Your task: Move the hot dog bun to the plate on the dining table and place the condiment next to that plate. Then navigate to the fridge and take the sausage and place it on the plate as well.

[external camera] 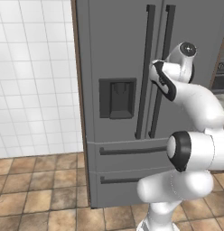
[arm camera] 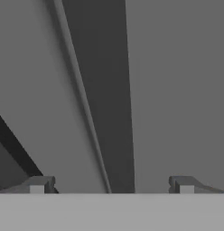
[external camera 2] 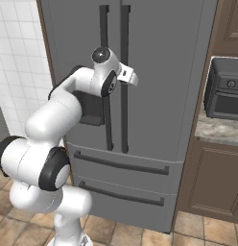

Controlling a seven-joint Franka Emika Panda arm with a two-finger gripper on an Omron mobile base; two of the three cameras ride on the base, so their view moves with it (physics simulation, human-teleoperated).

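While the arm point(external camera 2: 68, 103) rises from the lower left of the right base view, the fridge point(external camera 2: 154, 72) stands square in front of us, tall and grey across the middle of the frame, both upper doors shut and both drawers below shut too. Two long dark handles point(external camera 2: 124, 77) run straight down the centre of the frame, side by side. Over in the left base view the same fridge point(external camera: 118, 54) takes the centre and right of the picture, with the dark dispenser recess point(external camera: 117, 98) set into its left door, white wall tiles point(external camera: 35, 76) at far left and brown floor tiles point(external camera: 37, 189) along the bottom. No brand badge, no label, no lettering can be read on those doors from any angle.

Up at the gripper point(arm camera: 111, 185), seen from the hand view, the two dark fingertips point(arm camera: 39, 184) sit at the bottom corners of the frame, spread wide apart with nothing between them. Straight ahead of them is the grey door face with a dark handle bar point(arm camera: 102, 90) running from the top of the frame down towards the bottom centre; contact cannot be made out. In the right base view the white hand point(external camera 2: 125, 74) hangs at the handles in the upper middle. At far right, a dark oven point(external camera 2: 225, 89) sits above a stone counter point(external camera 2: 218, 129) and brown cabinet point(external camera 2: 214, 173)
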